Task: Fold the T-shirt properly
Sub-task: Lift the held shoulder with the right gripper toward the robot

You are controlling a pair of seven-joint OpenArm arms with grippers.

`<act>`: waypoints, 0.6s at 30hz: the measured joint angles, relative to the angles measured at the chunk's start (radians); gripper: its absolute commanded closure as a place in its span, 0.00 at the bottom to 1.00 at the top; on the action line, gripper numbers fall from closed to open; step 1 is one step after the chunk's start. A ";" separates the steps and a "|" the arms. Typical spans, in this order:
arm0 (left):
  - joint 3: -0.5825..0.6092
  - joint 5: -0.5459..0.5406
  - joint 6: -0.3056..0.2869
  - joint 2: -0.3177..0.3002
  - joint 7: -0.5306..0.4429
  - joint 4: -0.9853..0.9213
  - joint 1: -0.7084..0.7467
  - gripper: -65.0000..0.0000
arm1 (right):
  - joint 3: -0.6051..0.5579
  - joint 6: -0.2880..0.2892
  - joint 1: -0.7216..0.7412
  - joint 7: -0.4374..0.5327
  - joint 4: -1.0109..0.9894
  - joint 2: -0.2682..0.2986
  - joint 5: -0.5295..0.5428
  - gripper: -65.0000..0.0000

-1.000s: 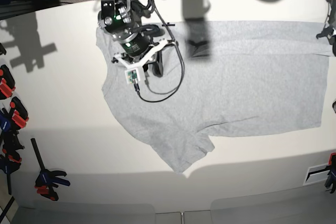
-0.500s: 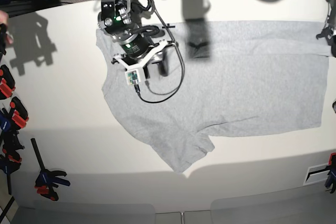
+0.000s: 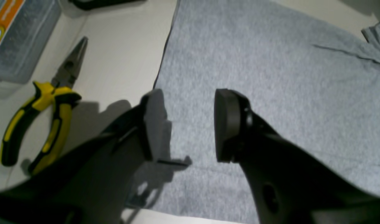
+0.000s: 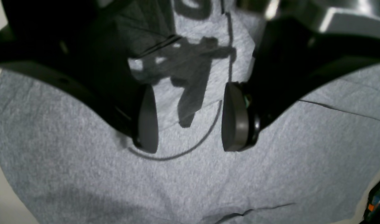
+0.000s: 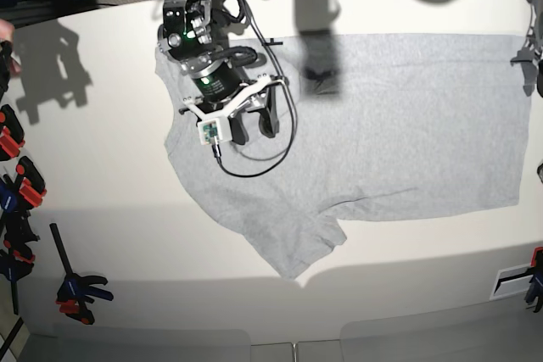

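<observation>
Base view gives us the shirt (image 5: 373,125) spread flat on the pale table (image 5: 102,167), plain grey side up, one sleeve reaching toward the near edge and the body running off to the right. Our right claw (image 5: 253,123) hangs over the shirt's left part, close to the collar end, with its black cable looping over the cloth just beside it. Its two fingers stand apart with nothing between them.

From the right wrist we look down between the two dark pads (image 4: 146,121) and see only grey fabric and the cable's thin shadow below; the jaws are wide and grip nothing. A soft crease runs off to the right of them.

From the left wrist we see the left claw (image 3: 188,124) also spread, a clear gap between its pads, poised above the shirt near the straight edge of the cloth. That edge runs just left of the claw, and beyond it on bare table lie yellow-handled pliers (image 3: 43,105) beside a clear box (image 3: 19,34). Neither claw's pads touch the cloth. In the base view the left claw sits at the far right rim, barely visible.
</observation>
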 measured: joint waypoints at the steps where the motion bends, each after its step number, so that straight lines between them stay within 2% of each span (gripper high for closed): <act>1: 0.000 0.000 0.000 0.000 0.001 0.000 0.000 0.62 | 0.000 0.000 0.005 0.001 0.000 0.000 -0.004 0.51; 4: 0.000 0.000 0.000 0.000 0.000 0.000 0.000 0.62 | 0.000 -0.003 0.023 0.001 0.000 0.000 -0.039 0.52; 5: 0.000 0.000 0.000 0.000 0.000 0.000 0.000 0.63 | 0.000 -0.003 0.027 0.001 0.000 0.000 -0.044 0.57; 6: 0.000 0.000 0.000 0.000 0.002 0.000 0.000 0.70 | 0.000 -0.003 0.028 0.001 0.000 0.000 -0.044 0.67; 8: 0.000 0.003 0.000 0.000 0.012 0.000 0.000 0.97 | 0.000 -0.003 0.027 -0.028 0.000 0.000 -0.042 1.00; 9: 0.000 0.002 0.000 0.000 0.027 0.000 0.000 1.00 | 0.000 -0.003 0.027 -0.056 0.000 0.000 -0.044 1.00; 12: 0.000 0.004 0.000 0.000 0.056 0.000 0.001 1.00 | 0.000 -0.003 0.024 -0.139 0.007 0.000 -0.052 1.00; 15: 0.000 0.004 0.000 0.000 0.057 0.000 0.021 1.00 | -0.001 -0.004 -0.013 -0.138 0.074 0.001 -0.114 1.00; 18: 0.011 0.088 0.000 0.001 0.061 0.000 0.063 1.00 | -0.001 -0.013 -0.070 -0.139 0.155 0.003 -0.153 1.00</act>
